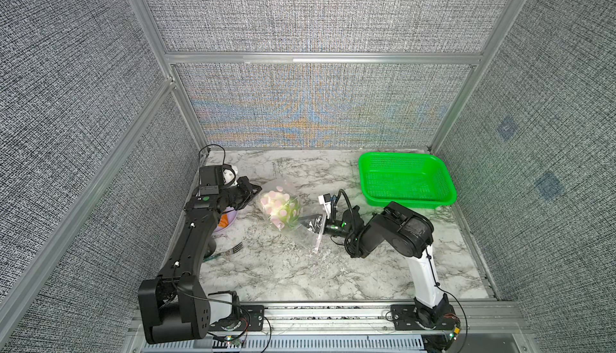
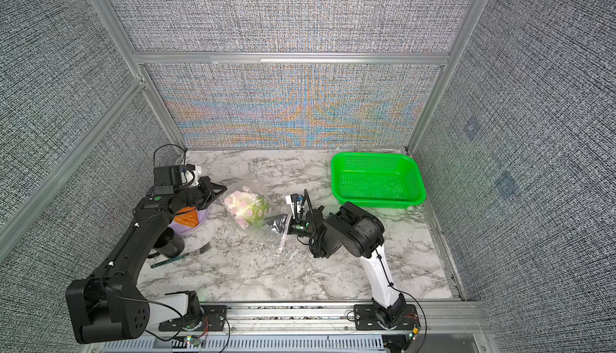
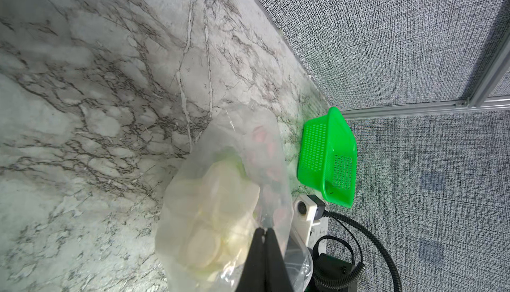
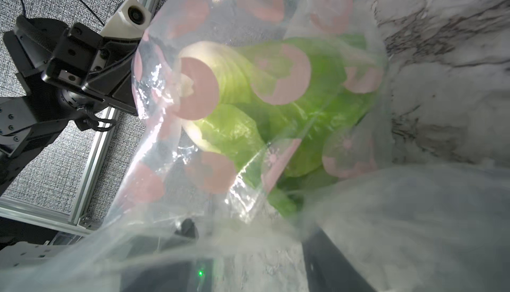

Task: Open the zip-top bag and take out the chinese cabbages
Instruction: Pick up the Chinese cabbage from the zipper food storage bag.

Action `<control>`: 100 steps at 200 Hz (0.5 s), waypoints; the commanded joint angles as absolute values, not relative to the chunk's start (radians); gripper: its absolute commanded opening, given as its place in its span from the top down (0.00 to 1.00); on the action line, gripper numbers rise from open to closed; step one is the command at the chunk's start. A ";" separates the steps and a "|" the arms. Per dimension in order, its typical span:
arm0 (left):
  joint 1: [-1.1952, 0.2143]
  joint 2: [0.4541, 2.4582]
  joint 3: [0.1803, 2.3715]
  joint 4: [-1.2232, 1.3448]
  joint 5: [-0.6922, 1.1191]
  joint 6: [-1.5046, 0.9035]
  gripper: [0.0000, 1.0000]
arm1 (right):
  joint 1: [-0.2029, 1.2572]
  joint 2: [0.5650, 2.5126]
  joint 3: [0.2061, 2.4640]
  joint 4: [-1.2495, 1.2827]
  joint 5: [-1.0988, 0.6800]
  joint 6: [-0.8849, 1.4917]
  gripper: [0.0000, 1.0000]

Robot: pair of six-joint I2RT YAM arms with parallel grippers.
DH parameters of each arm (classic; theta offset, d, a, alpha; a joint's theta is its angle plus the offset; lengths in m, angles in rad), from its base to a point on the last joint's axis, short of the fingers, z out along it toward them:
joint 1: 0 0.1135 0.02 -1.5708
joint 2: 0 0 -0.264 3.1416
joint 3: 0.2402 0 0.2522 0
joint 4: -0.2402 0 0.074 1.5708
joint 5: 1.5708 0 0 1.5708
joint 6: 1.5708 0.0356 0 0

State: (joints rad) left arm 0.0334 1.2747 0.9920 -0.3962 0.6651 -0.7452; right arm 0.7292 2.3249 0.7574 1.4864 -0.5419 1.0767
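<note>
the chinese cabbage (image 4: 276, 103) lies inside the zip-top bag (image 1: 308, 239), with its white base toward the left claw (image 3: 265, 232) and its green leaves toward the bag's mouth. in both top views the bag sits mid-bench (image 1: 300, 281), bulging over the cabbage, with loose clear film trailing toward the front.

the left claw is pinched fully closed on a fold of film at the base end. the right claw (image 1: 310, 224) sits in the mouth at the other end. its jaws are apart and veiled by plastic, nothing looks clamped between them, and it seems short of the leaves.

the likeliest trouble is that loose film. if it drapes over the right claw's jaws as they close, they may take plastic along with leaf, and the bag will come out with the cabbage. a grip on soft leaf alone could slip or tear. the left pinch holds only thin, slick film, so a firm pull could draw it free and drag the bag across the bench.

on the near side of the left claw stand a purple bowl (image 2: 186, 232) with an orange wedge (image 2: 188, 218), a black mug (image 2: 170, 243) and a fork (image 2: 181, 257), all easily knocked. the green basket (image 1: 411, 199) is well apart, in the far corner.
</note>
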 commanded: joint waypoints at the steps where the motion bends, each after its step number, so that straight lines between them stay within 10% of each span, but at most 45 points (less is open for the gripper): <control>1: 0.034 1.276 0.985 -0.405 0.668 -0.751 1.00 | 0.728 2.345 0.753 1.528 -0.485 1.081 0.39; 100: 0.034 1.309 0.981 -0.538 0.581 -0.685 1.00 | 0.731 2.408 0.829 1.662 -0.545 1.107 0.44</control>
State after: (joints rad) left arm 0.0334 1.2934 0.9817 -0.4965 0.6083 -0.7181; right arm 0.7254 2.4336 0.8505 1.5730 -0.5190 1.1011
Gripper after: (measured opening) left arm 0.063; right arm 0.571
